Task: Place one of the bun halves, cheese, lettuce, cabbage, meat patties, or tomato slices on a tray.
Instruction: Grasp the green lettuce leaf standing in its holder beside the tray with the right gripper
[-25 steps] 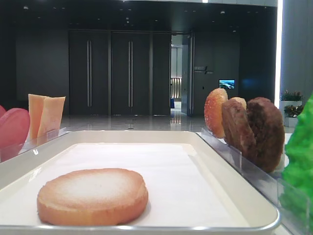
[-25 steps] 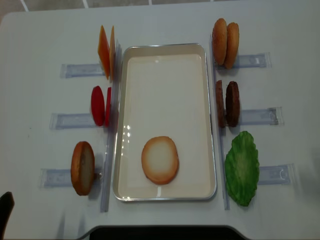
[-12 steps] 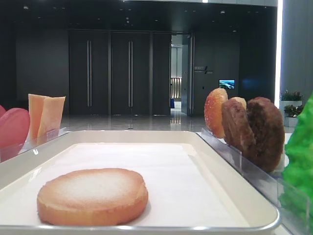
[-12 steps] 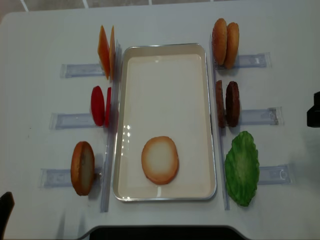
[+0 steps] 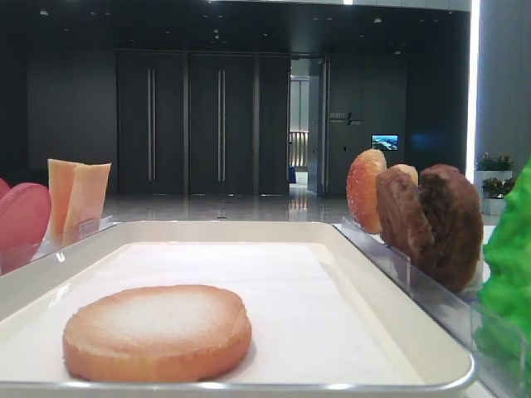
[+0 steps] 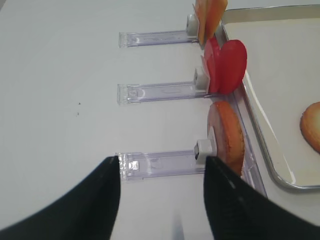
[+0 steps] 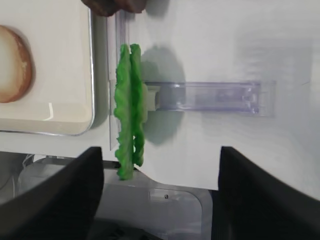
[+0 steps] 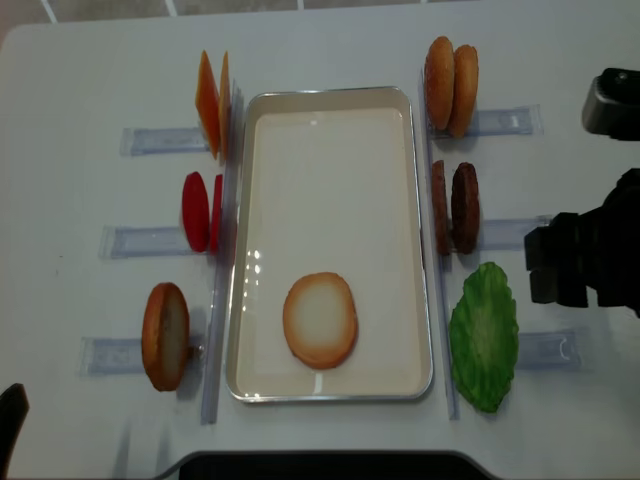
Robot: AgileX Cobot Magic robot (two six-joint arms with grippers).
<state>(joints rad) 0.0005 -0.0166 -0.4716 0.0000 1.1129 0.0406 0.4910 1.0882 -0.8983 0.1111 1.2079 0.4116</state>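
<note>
A floury bun half [image 8: 319, 320] lies flat at the near end of the white tray [image 8: 330, 96]. Bright-green lettuce [image 8: 484, 335] stands in a clear rack right of the tray. My right gripper [image 8: 560, 265] hovers open just right of it, and the wrist view has the leaf [image 7: 129, 125] ahead of the wide-apart fingers [image 7: 65, 200]. My left gripper [image 6: 162, 200] is open to the near left of the rack holding an upright bun half [image 6: 227, 137]. Tomato slices [image 8: 200, 212], cheese [image 8: 212, 103], meat patties [image 8: 455, 207] and two more bun halves [image 8: 450, 72] stand in racks.
Clear plastic racks [image 8: 150, 140] flank both long sides of the tray on the white table. The table's near edge and a dark base [image 8: 320, 466] lie just below the tray. In the low view, the patties [image 5: 431, 220] rise above the tray's right rim.
My right arm has come into the overhead view from the right edge and moved left to beside the lettuce rack. The food and the left gripper have stayed put.
</note>
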